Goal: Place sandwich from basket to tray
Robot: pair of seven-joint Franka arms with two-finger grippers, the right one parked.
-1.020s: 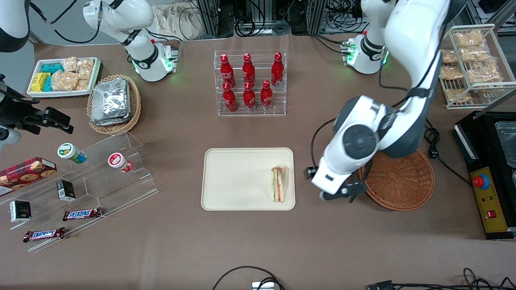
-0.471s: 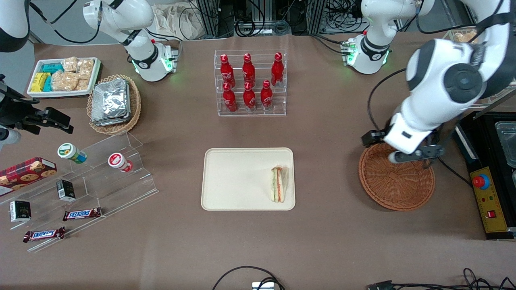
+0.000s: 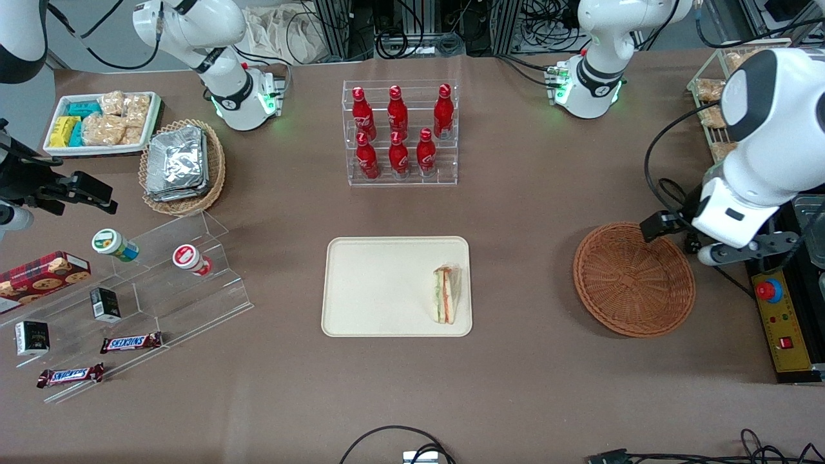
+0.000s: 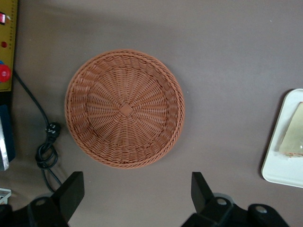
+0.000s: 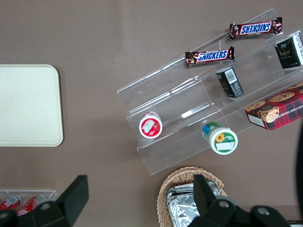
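Note:
The sandwich [image 3: 446, 295], a clear-wrapped white wedge with orange and green layers, lies on the cream tray [image 3: 387, 287], at the tray's end nearest the basket. The round reddish-brown wicker basket [image 3: 633, 278] holds nothing. My left gripper [image 3: 741, 250] hangs high above the table, just off the basket's rim toward the working arm's end. It is open and holds nothing. In the left wrist view the basket [image 4: 125, 109] shows whole, the gripper [image 4: 136, 194] has its fingers wide apart, and a corner of the tray [image 4: 284, 168] shows with part of the sandwich [image 4: 293, 138].
A black machine with a red button [image 3: 770, 291] stands beside the basket, with a coiled cable [image 4: 45, 152] by it. A wire rack of bagged snacks [image 3: 715, 96] is farther back. A rack of red bottles [image 3: 399, 132] stands farther from the camera than the tray.
My left arm has swung from beside the tray, across the basket, toward the working arm's end of the table. The sandwich has stayed on the tray.

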